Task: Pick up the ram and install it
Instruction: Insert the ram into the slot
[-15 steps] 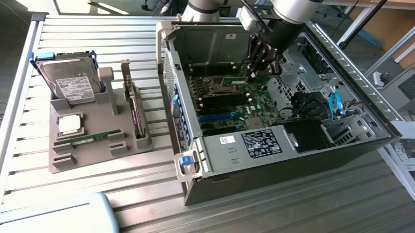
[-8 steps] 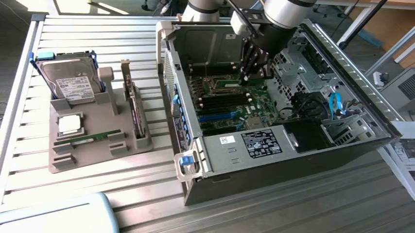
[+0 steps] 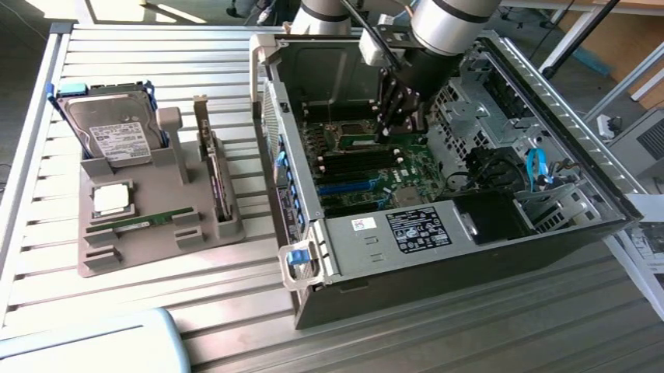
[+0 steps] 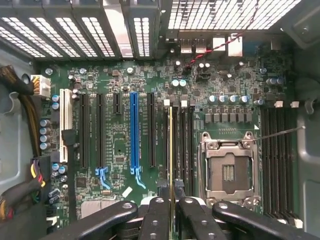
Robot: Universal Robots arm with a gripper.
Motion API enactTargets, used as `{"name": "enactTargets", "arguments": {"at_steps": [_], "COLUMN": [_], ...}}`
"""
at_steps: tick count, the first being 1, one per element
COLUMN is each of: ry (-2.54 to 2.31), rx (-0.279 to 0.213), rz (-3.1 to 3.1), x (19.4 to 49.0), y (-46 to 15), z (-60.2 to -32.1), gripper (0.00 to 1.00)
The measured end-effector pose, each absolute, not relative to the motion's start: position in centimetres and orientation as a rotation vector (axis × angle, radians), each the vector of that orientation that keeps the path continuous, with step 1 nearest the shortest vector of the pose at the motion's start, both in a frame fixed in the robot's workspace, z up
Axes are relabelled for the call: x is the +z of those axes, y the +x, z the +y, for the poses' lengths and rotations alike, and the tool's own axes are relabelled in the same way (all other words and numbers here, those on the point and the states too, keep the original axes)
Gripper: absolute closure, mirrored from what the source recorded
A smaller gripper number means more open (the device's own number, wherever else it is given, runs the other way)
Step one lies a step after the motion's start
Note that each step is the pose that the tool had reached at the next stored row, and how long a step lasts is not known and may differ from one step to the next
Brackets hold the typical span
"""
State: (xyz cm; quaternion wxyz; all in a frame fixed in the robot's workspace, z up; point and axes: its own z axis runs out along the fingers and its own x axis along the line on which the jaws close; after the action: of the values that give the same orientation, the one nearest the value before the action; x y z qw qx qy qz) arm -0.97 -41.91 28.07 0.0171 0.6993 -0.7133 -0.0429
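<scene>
Seen edge-on, the ram is a thin yellow-green strip. My gripper is shut on it, with black fingers on either side. It lines up with the black memory slots beside the open processor socket; I cannot tell whether it is seated in a slot. In the exterior view my gripper reaches down into the open computer case, just above the motherboard. Another green stick lies on the grey parts tray.
The tray at the exterior view's left also holds a hard drive, a square silver processor and an upright expansion card. Case walls, a drive cage and cable bundles close in around the motherboard.
</scene>
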Motion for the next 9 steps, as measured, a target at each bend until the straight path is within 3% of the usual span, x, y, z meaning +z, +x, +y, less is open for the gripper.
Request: {"name": "enactTargets", "arguments": {"at_steps": [9], "ry": [2.173], "rx": [-0.133], "rz": [-2.217], "x": [26.2], "y": [-1.0], "z": [-41.9], "gripper": [0.86]}}
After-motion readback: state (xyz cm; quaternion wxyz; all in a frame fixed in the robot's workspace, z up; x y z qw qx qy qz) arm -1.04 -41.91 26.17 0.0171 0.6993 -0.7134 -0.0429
